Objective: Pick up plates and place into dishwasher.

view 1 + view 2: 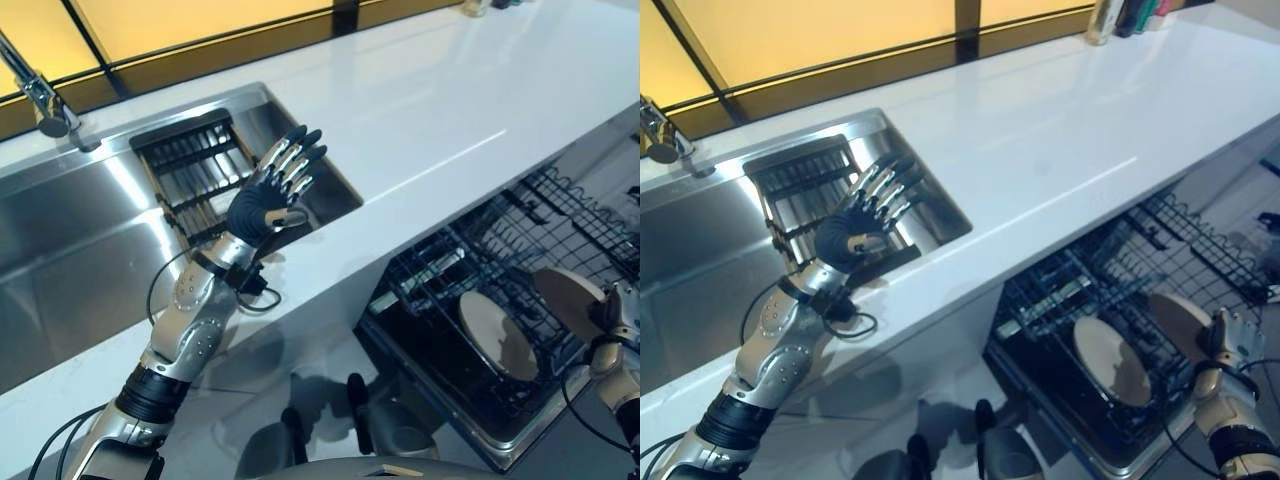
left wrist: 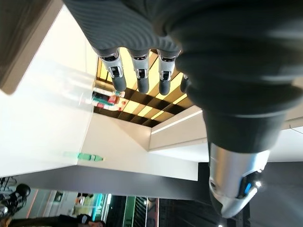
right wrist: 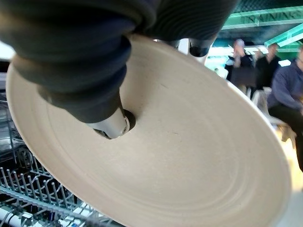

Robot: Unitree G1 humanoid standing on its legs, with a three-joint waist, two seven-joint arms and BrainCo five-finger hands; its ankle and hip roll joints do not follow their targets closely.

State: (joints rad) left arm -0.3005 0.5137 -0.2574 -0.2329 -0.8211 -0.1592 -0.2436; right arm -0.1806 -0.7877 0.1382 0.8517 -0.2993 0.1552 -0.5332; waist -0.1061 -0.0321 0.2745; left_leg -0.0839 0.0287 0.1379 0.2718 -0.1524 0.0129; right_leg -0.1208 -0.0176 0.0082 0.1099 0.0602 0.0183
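Beige plate (image 3: pixel 180 156) is pinched in the right hand (image 1: pixel 622 312), lower right of the head views, thumb pressed to its face and the fingers (image 3: pixel 200 46) curled behind the rim. It hangs tilted over the dishwasher's lower rack (image 1: pixel 470 300), not yet between tines. A second plate (image 1: pixel 497 335) already stands on edge in that rack, just to the left of the held one.

Left hand (image 1: pixel 272 195) is idle, raised above the sink's (image 1: pixel 80 220) right edge at frame centre-left, fingers (image 2: pixel 140 71) straight and spread, holding nothing. A dark drying rack (image 1: pixel 195 165) sits in the sink below it.

Risks, my read:
- Pinch looks deep, thumb well in from the rim, but any wrist roll on the way down could let the plate pivot or slip onto the wires.
- Held plate is near the racked one. Coming in at the wrong angle may knock them together or tip the racked plate over.
- Plate is tilted relative to the tines; unless squared up it could bridge across them and fall flat on release.
- Open dishwasher door (image 1: pixel 470 430) sits under the arm at lower right, so a low approach may clip it.

White tabletop (image 1: pixel 450 110) isn't in the path.
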